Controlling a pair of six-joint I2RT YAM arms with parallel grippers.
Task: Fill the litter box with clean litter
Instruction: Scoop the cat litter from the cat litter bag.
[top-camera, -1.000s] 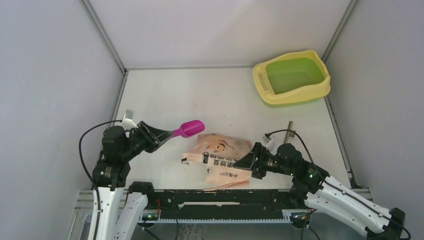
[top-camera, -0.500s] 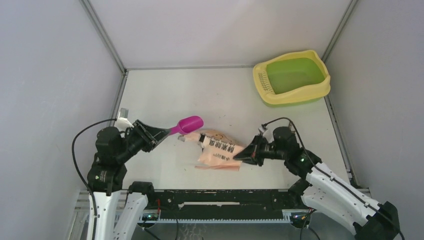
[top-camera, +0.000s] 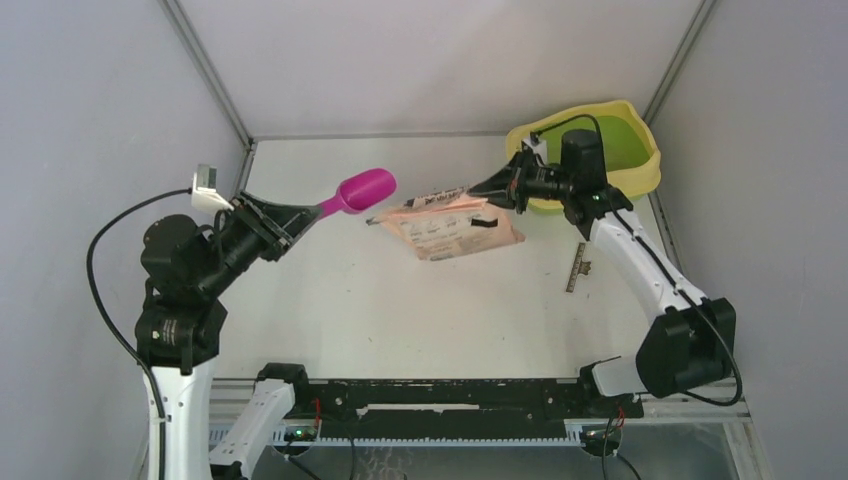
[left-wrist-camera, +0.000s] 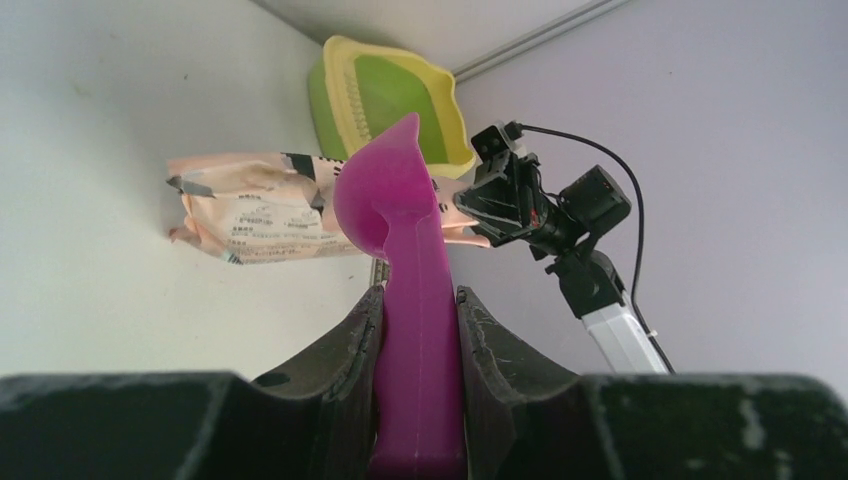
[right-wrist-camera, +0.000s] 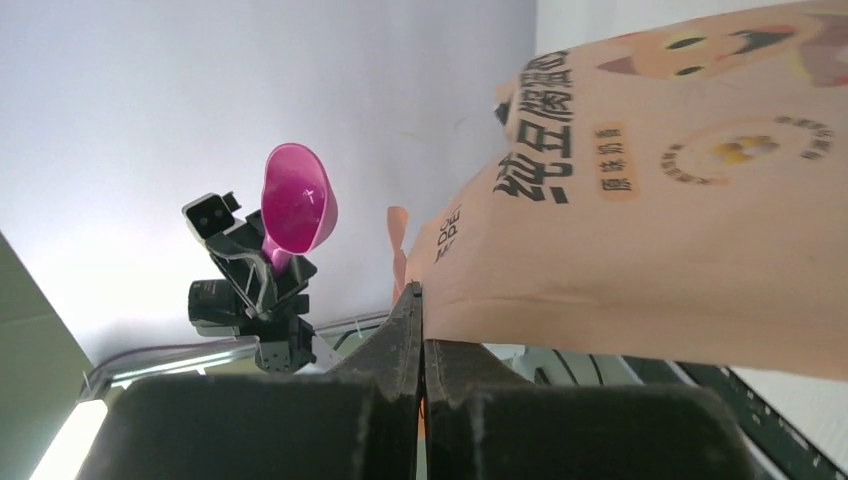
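litter box (top-camera: 640, 160) sits in the far right corner, bag (top-camera: 455, 225) just left of it, scoop (top-camera: 358, 190) further left still

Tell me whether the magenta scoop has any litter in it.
No: in the right wrist view the scoop turns its bowl toward the camera, with only bare magenta plastic inside.

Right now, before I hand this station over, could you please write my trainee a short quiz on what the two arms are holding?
1. True or false: the left gripper is clamped on the handle of the magenta scoop.
2. What does the right gripper hold? A) nothing; B) an edge of the peach-pink bag; C) a brush.
3. In the top view, which is nearer the litter box: scoop or bag?

Key: 1 true; 2 B; 3 the bag.
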